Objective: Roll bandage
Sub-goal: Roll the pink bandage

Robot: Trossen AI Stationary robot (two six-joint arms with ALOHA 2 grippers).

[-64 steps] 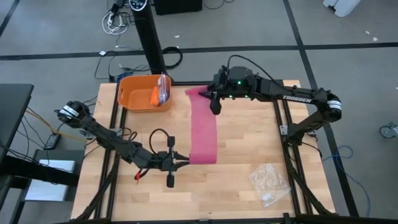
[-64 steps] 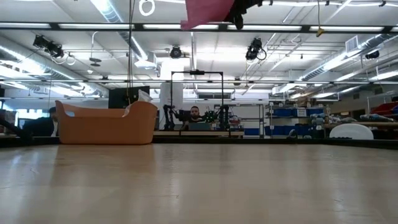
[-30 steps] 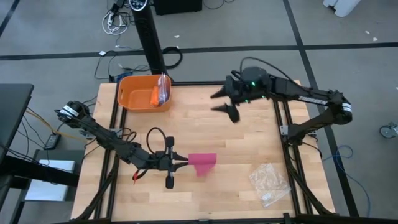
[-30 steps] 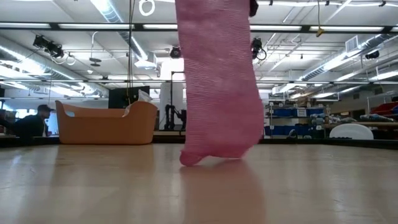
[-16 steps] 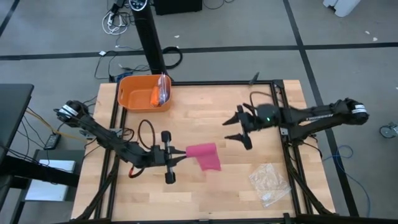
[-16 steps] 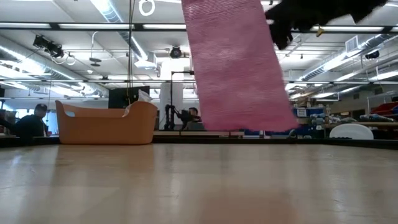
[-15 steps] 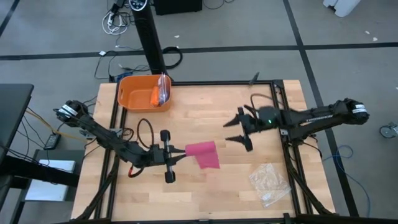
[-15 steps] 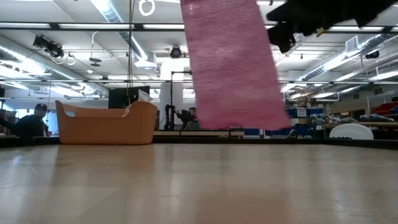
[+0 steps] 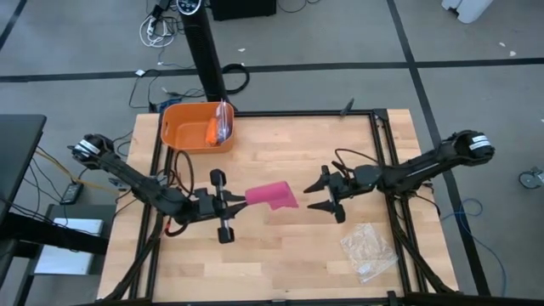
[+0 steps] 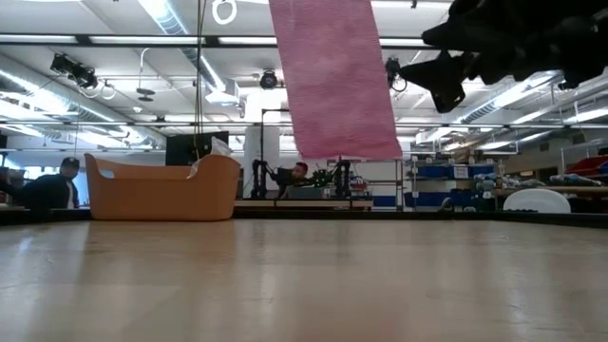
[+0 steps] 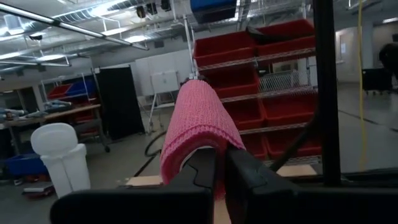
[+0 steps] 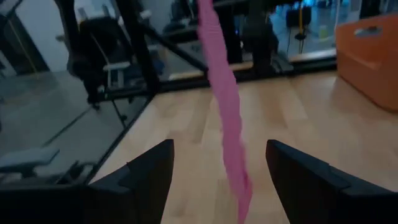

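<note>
Bandage [image 9: 272, 195] hangs pinched in the closed left gripper [image 9: 242, 201], well clear of the orange tub [image 9: 189, 126]. Beside the bandage, the right gripper [image 9: 321, 194] gapes wide and empty, nothing between them.

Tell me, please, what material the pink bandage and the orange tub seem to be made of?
The bandage looks like soft knitted cloth, matte: fine ribs show in its weave, and it hangs limp from the left gripper. The orange tub looks like moulded plastic with a smooth, slightly glossy wall, though rubber cannot be excluded.
</note>
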